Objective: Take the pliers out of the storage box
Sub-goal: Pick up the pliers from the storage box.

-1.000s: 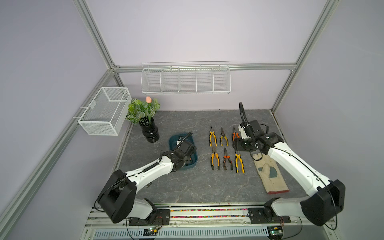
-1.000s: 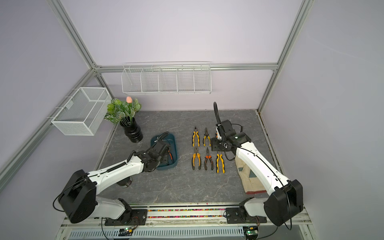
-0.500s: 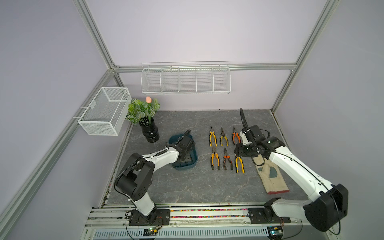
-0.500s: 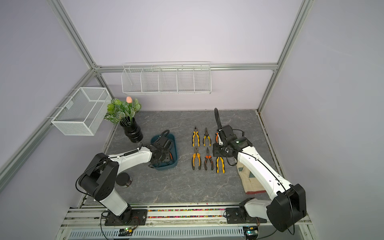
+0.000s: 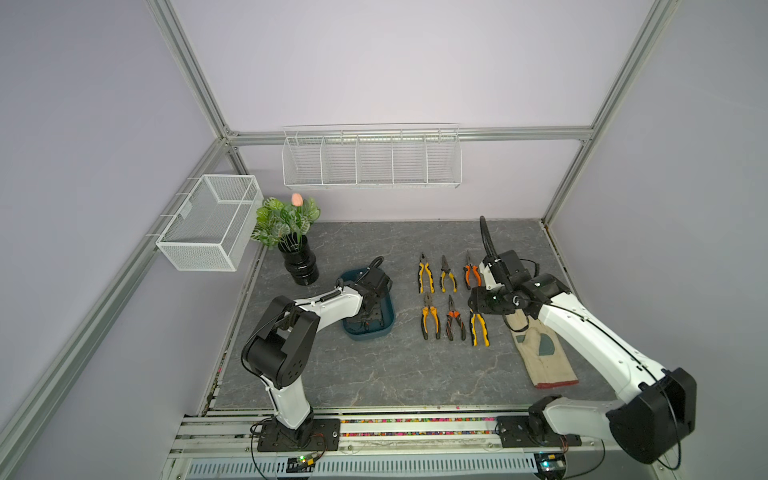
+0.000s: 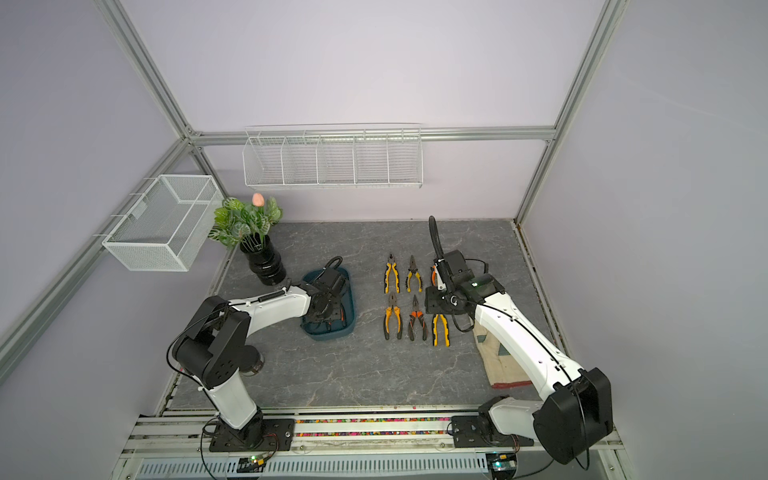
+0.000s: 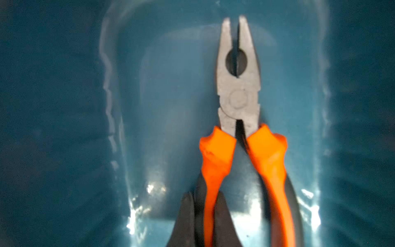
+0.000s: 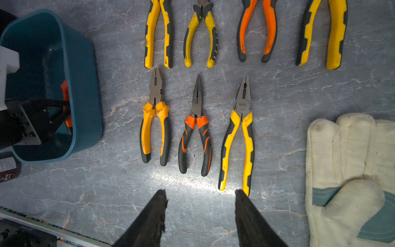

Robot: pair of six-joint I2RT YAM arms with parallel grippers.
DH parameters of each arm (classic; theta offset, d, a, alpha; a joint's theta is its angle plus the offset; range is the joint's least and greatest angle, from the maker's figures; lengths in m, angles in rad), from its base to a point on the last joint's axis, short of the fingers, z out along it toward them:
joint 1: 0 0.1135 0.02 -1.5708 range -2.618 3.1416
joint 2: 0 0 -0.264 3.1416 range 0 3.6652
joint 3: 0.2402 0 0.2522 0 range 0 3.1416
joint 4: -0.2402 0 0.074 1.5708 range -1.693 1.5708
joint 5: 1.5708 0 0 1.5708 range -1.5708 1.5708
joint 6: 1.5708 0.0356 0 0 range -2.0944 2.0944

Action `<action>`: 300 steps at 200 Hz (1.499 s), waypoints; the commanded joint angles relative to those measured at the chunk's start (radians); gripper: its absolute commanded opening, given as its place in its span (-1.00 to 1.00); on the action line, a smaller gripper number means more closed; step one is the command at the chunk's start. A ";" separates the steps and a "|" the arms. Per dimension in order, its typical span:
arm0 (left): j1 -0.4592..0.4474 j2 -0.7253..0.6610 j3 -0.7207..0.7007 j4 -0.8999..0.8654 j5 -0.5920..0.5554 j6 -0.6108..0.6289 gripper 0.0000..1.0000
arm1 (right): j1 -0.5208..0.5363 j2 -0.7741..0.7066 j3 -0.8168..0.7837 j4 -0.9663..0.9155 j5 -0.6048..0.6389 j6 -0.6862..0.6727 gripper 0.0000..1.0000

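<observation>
On the grey table, the teal storage box sat left. Inside, orange-handled pliers lay near-to-far, nose pointing far; the left gripper pinched one handle. The right gripper was spread.

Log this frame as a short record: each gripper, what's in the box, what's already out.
left gripper: shut on one handle of the orange-handled pliers, inside the storage box
right gripper: open, empty, above the table
pliers laid out: seven, in two rows beside the box
glove: flat beside the rows
task state: gripped pair not yet out of the box
</observation>
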 commanded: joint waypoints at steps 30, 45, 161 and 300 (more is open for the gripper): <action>0.007 -0.064 -0.047 -0.021 -0.008 0.016 -1.00 | 0.005 -0.017 -0.016 0.009 -0.014 -0.002 0.08; 0.002 -0.131 -0.058 -0.024 -0.056 0.020 -1.00 | 0.009 -0.018 -0.017 0.007 -0.011 0.002 0.07; -0.280 -0.698 -0.250 0.191 -0.426 0.242 -1.00 | 0.262 0.123 0.353 -0.118 0.175 0.062 0.08; -0.487 -0.868 -0.519 0.560 -0.592 0.434 -1.00 | 0.512 0.720 1.073 -0.241 0.097 0.173 0.13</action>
